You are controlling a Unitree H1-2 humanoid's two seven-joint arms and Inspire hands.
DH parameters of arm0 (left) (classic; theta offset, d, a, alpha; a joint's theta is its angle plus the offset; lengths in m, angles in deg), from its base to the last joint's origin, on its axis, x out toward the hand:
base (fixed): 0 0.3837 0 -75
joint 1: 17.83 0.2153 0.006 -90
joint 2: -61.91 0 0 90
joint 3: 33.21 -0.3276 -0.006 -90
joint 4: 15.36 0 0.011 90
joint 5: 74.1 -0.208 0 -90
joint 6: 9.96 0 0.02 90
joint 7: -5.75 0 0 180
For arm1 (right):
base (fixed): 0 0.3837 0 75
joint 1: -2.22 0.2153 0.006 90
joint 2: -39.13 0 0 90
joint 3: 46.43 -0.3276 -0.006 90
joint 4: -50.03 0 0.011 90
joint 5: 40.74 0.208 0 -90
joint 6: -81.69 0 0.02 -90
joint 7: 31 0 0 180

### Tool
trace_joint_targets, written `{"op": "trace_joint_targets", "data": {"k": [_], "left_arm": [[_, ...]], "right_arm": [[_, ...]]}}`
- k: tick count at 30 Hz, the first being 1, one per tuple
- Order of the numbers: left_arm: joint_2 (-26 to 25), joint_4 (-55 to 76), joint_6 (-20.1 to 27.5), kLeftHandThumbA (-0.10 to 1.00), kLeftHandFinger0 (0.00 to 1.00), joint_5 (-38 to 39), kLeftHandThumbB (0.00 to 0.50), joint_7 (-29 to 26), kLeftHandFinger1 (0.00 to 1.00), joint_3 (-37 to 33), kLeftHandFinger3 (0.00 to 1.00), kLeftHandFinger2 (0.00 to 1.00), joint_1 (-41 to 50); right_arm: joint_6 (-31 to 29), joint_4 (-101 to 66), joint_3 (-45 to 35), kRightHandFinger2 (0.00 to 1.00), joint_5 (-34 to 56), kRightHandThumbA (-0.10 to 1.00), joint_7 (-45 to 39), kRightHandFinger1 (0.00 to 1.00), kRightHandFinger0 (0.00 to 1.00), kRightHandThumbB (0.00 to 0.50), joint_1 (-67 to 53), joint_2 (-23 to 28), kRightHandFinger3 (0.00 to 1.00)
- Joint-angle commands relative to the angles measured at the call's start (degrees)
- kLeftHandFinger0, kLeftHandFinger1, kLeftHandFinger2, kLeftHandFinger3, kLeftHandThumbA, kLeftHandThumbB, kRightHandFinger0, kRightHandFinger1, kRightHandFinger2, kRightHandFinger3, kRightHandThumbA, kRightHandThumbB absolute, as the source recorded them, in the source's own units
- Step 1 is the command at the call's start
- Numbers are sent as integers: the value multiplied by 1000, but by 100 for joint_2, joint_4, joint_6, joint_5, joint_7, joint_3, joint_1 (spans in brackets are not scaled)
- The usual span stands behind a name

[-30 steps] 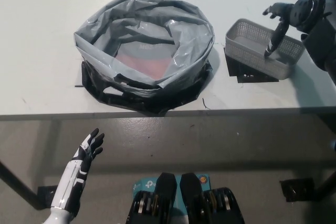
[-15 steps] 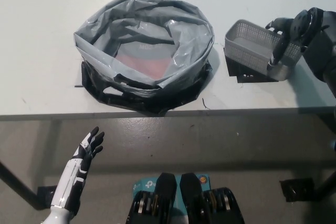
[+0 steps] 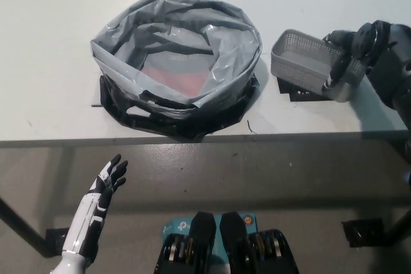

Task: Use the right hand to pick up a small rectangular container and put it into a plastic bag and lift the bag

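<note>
- One change matters over the last second: my right hand (image 3: 350, 52) has gone from hovering above the mesh container (image 3: 308, 63) to closing its fingers on the container's right end.
- The container has also shifted. Its right end now sits slightly lower in the view and the whole body has turned a little, covering more of the black mat (image 3: 307, 92) underneath. I judge the lift has not yet begun; the container does not yet look clear of the mat.
- Right hand state: fingers curled over the rim at the 3 o'clock end, with one finger reaching down the outer wall. It has hold of the container.
- Left hand (image 3: 110, 179) state: resting below the table edge at 7 o'clock of the view, fingers spread, holding nothing.
- Container position: on the white table (image 3: 51, 62), at 3 o'clock from the plastic bag (image 3: 176, 62) and just beside it, not touching.
- Container appearance: small, rectangular, light grey, with perforated mesh walls and an open top. It looks empty, light and rigid.
- Bag appearance: grey, mouth rolled wide open and facing up, seated on a black base. Something reddish shows through the bottom; I cannot tell what.
- Next requirement, as I judge it: lift the container clear of the mat.
</note>
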Motion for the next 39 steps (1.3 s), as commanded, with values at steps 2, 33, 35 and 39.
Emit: {"op": "trace_joint_targets", "data": {"k": [2,33,35,39], "left_arm": [[-54,158,101,1000,1000,34,250,0,1000,57,1000,1000,-108],[-43,129,197,1000,1000,52,241,13,1000,42,1000,1000,104],[-33,134,175,1000,1000,37,249,-1,1000,44,1000,1000,130],[-34,129,160,1000,1000,-7,251,-11,1000,36,1000,1000,148]], "right_arm": [[-383,-58,-233,529,36,-100,1997,449,350,168,-184,7,833],[-1191,-1909,-1988,810,605,-100,3586,361,0,177,930,76,804],[-1136,-2454,-1939,784,512,-100,3385,367,0,194,839,1,819],[-975,-3312,-1753,715,421,-100,2905,312,0,185,641,-142,799]]}}
